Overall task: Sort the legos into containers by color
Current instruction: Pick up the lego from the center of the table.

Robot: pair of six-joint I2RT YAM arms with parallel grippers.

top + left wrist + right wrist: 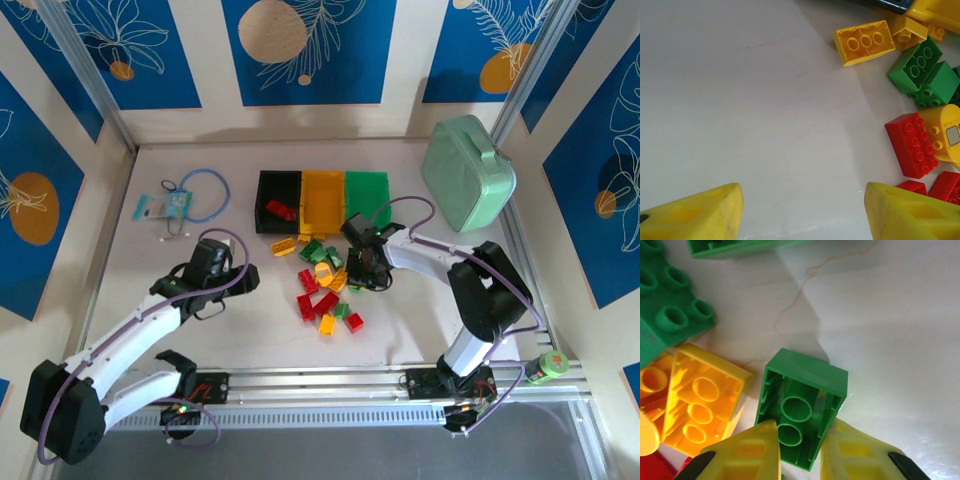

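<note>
The right gripper (801, 436) is clenched on a green brick (802, 390) that lies upside down, hollow side up, with one yellow finger pressed to each long side. The fingers catch only the end of the brick nearest the wrist; most of it sticks out ahead of the fingertips. Whether it is clear of the white table (740, 100) cannot be told. A yellow brick (705, 405), also upside down, sits just beside the gripper's left finger, with more green pieces ahead and to the left. From above, the right gripper (365, 262) is at the right edge of the loose legos (325, 290), and the green bin (367, 195) stands just beyond it, joined to the yellow bin (322, 198) and the black bin (278, 200) further left. The likely trouble: with so shallow a hold, the brick may pivot or slip out during the carry, and the crowded neighbour may be nudged or dragged along. A loose release near the shared wall could drop it in the yellow bin. The left gripper (802, 200) hangs released and empty over bare table, the pile off to its right
</note>
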